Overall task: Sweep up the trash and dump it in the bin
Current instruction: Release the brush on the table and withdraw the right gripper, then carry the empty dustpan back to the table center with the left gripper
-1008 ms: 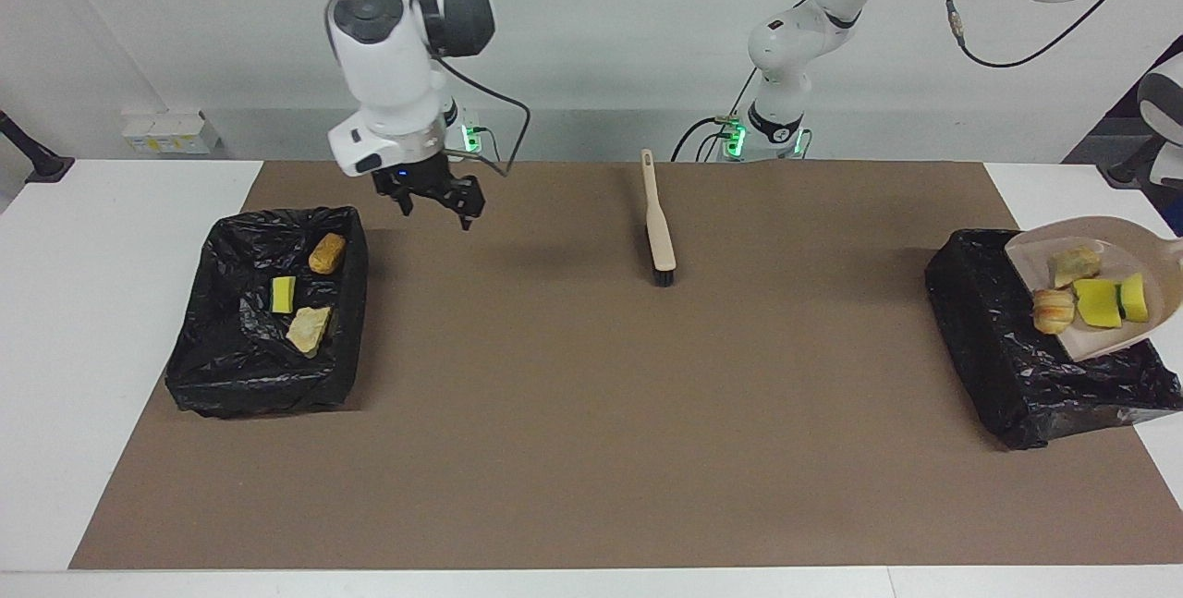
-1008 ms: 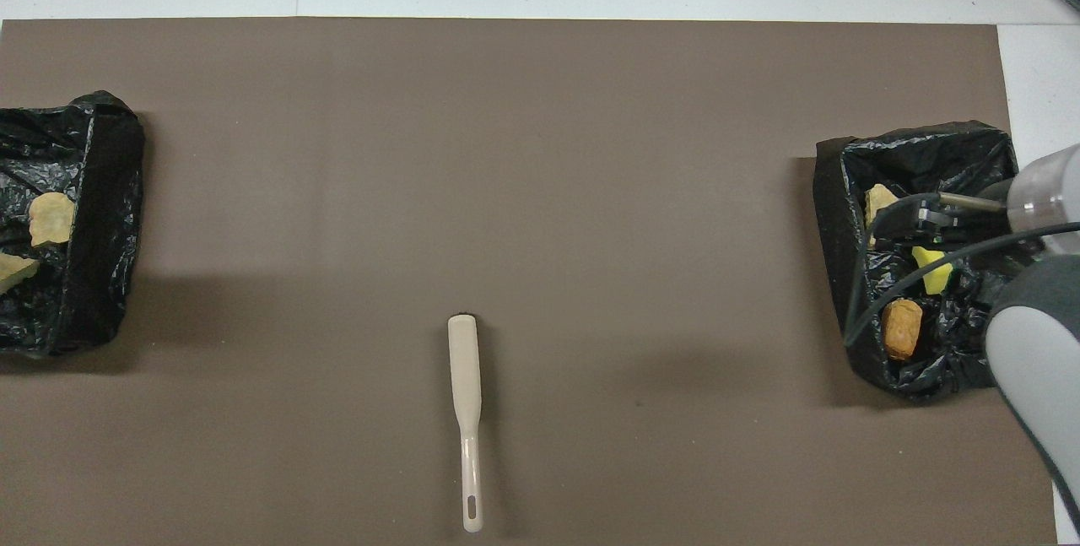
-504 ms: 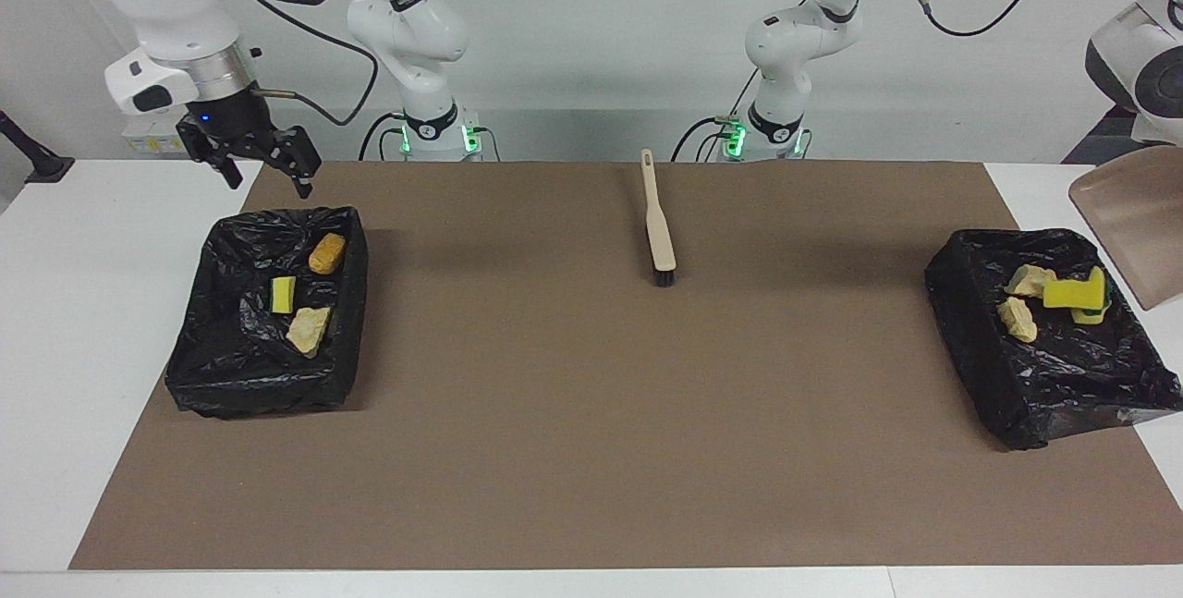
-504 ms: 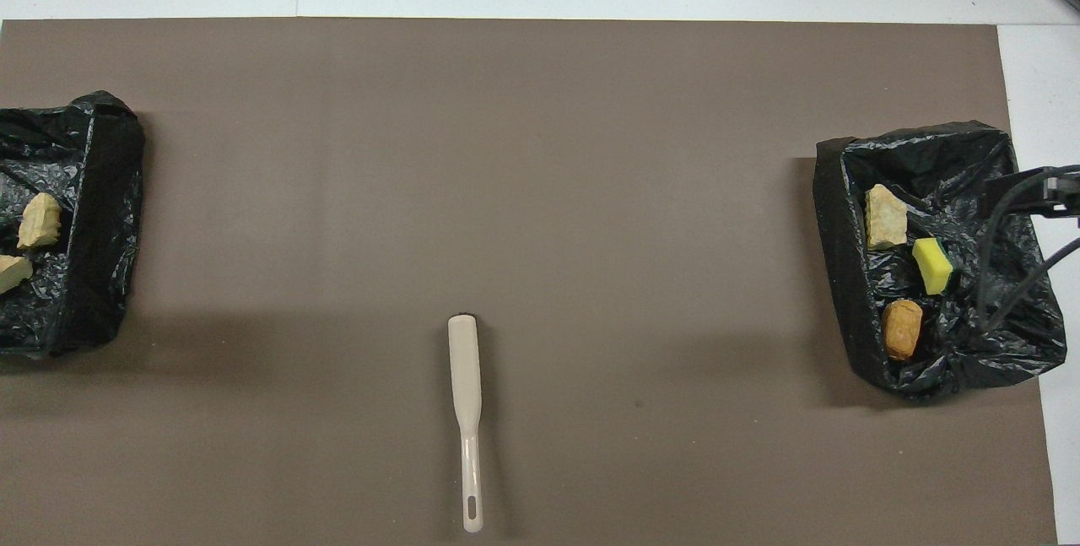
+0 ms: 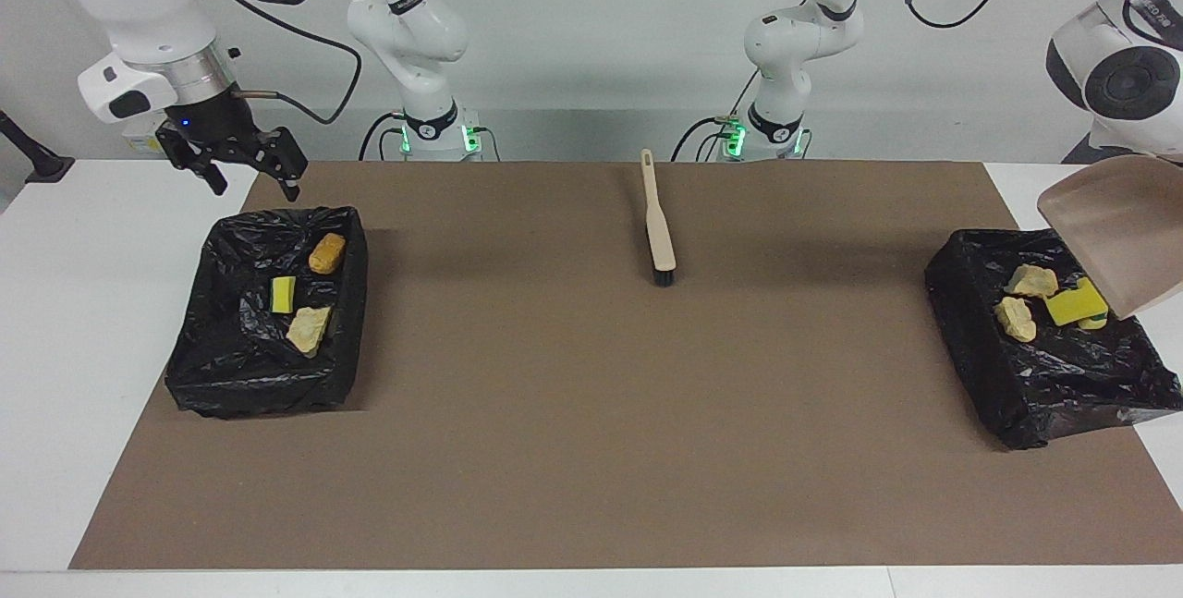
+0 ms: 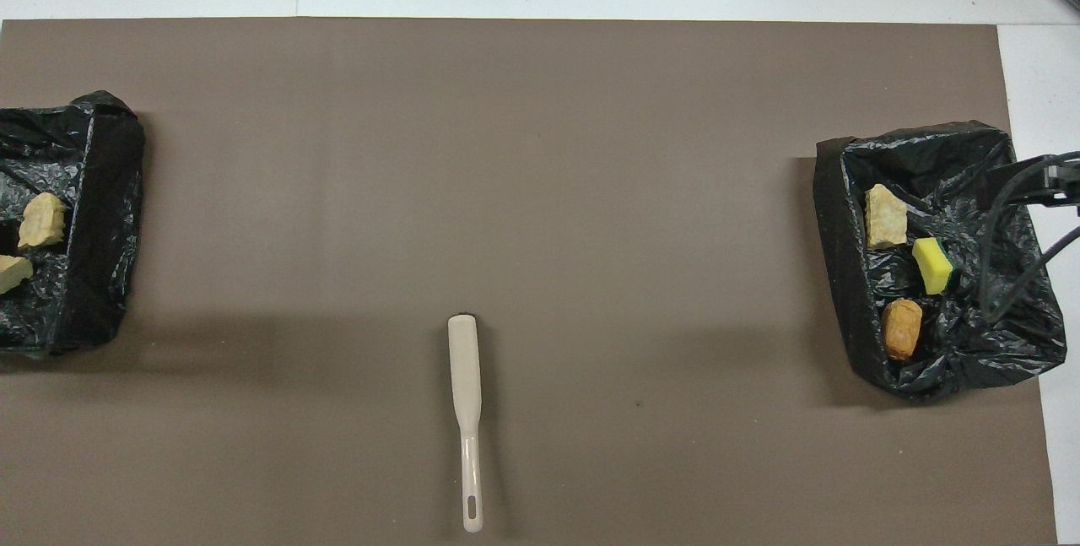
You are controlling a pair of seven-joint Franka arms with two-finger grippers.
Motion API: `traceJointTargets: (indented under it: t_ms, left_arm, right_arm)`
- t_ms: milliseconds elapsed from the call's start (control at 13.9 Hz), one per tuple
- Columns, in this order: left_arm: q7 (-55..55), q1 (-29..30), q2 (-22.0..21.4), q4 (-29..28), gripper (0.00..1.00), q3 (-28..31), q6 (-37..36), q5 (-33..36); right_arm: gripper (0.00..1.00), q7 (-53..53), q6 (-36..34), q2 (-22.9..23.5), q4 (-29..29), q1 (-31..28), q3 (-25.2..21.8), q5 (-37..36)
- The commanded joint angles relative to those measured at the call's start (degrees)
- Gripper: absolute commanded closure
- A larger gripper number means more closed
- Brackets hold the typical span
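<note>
Trash sits in two black-lined bins: three scraps (image 5: 300,293) at the right arm's end, four pieces (image 5: 1049,302) under the tilted dustpan (image 5: 1114,233). Sponge chunks are judged light and squashy, bread lumps crumbly. Left jaws clamped on dustpan handle, unseen. Right gripper (image 5: 245,168) jaws apart. Brush (image 5: 658,219) lies on bench.

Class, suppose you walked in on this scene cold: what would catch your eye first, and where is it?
Two black-lined bins, one at the right arm's end of the table and one at the left arm's end, each hold bright yellow and tan scraps. Over the latter bin hangs a tipped beige dustpan. A beige brush lies alone on the brown mat, near the robots.
</note>
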Motion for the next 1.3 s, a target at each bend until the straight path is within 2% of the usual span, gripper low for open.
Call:
traceJointTargets:
  t_ms: [0, 360, 576, 648, 792, 936, 1080, 1224]
  left_arm:
    - [-3.0, -2.0, -0.3, 1.3, 1.00, 0.4, -2.1, -9.4]
    - [-19.4, -2.0, -0.1, 0.5, 1.00, 0.3, -1.8, -30.7]
    - [-33.3, -4.1, 0.0, -2.1, 1.00, 0.3, -2.0, -39.9]
    - [-39.6, -5.3, 0.1, -2.7, 1.00, 0.2, -1.8, -42.6]
    - [-50.6, -7.0, 1.4, -3.0, 1.00, 0.3, -0.4, -50.8]
    - [-59.1, -10.4, 3.0, -3.0, 1.00, 0.3, 0.5, -52.6]
    - [-68.4, -15.0, 5.3, -3.0, 1.00, 0.3, 1.8, -53.1]
    - [-80.4, -18.1, 6.9, -3.1, 1.00, 0.3, 5.1, -57.1]
  right_arm:
    - [0.00, -1.1, -1.6, 0.6, 1.3, 0.0, 0.5, 0.4]
    - [0.00, -0.7, -1.8, 0.1, 1.8, 2.2, 0.5, 0.4]
    - [0.00, -0.7, -1.9, -0.1, 1.7, 2.5, -0.1, 0.7]
    - [0.00, -0.7, -2.1, -0.4, 1.7, 3.8, -1.4, 0.8]
    - [0.00, -0.7, -4.0, -1.6, 1.5, 9.6, -8.2, 2.3]
    - [0.00, 0.0, -5.5, -2.9, 1.4, 13.6, -12.0, 2.9]
    - [0.00, 1.2, -6.6, -3.9, 1.3, 14.9, -12.6, 2.8]
    - [0.00, 4.0, -8.7, -4.5, 1.2, 15.4, -12.3, 2.9]
